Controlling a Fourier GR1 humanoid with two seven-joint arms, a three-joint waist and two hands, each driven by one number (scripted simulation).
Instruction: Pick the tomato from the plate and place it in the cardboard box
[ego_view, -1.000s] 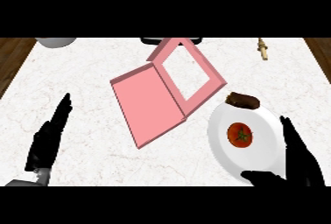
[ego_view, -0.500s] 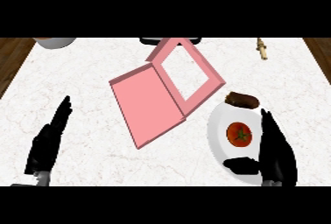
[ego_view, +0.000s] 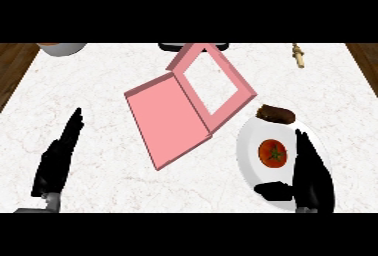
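Note:
A red tomato (ego_view: 272, 151) with a green stem lies in the middle of a white plate (ego_view: 250, 159) at the right. A brown item (ego_view: 275, 114) sits on the plate's far rim. My right hand (ego_view: 308, 170) is open over the plate's right side, fingers straight beside the tomato, thumb (ego_view: 274, 190) stretched out below it, not touching it. The pink box (ego_view: 173, 120) lies open at the centre, its windowed lid (ego_view: 212, 84) raised behind. My left hand (ego_view: 58, 157) rests open at the lower left, fingers up.
A white bowl (ego_view: 60, 48) sits at the far left edge of the marble counter (ego_view: 111, 75), a small tan object (ego_view: 298, 55) at the far right, and a dark item (ego_view: 171, 47) behind the box lid. Wood floor shows at both sides.
My right hand has moved left and up over the plate, closing in on the tomato's right side. The left hand, box and tomato have stayed put.

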